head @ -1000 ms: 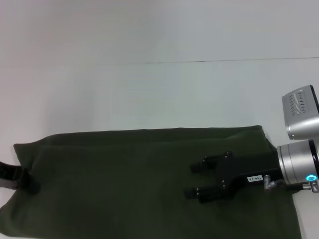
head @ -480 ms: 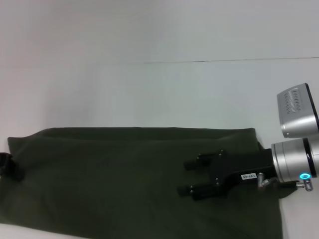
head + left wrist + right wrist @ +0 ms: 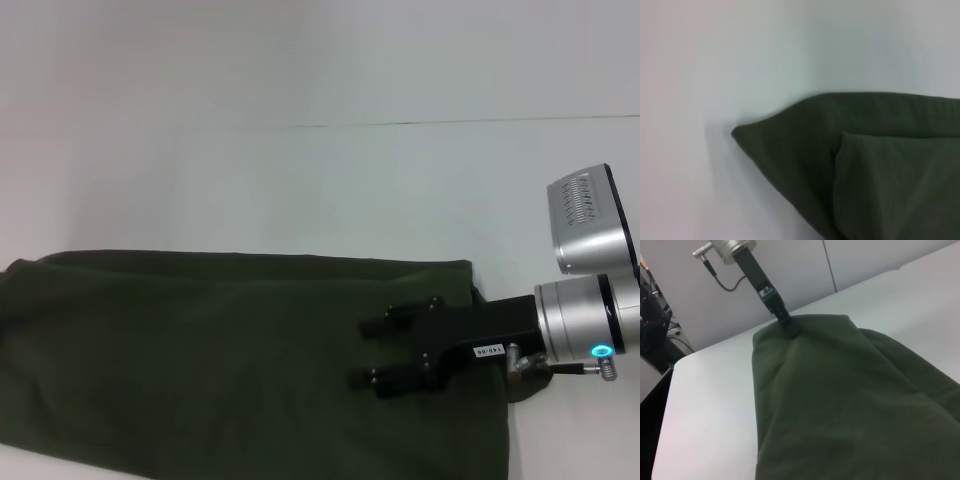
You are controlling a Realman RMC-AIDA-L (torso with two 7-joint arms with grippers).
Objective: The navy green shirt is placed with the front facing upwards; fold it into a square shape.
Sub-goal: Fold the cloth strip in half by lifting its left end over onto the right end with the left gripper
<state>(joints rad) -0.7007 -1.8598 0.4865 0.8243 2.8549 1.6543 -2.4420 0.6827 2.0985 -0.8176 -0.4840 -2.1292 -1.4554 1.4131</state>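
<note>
Right claw: over the shirt's right end, fingers spread, gripping nothing.
Left claw: at the far end; gripping the shirt.
Navy green shirt: long band on the white table, plain side up.
Progress: lengthwise fold apparently done; crosswise folds left.
Room: pale wall behind.

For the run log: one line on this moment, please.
dark olive-green cotton shirt: plain side up, on white table | right gripper: open, over shirt | left gripper: at far shirt corner
</note>
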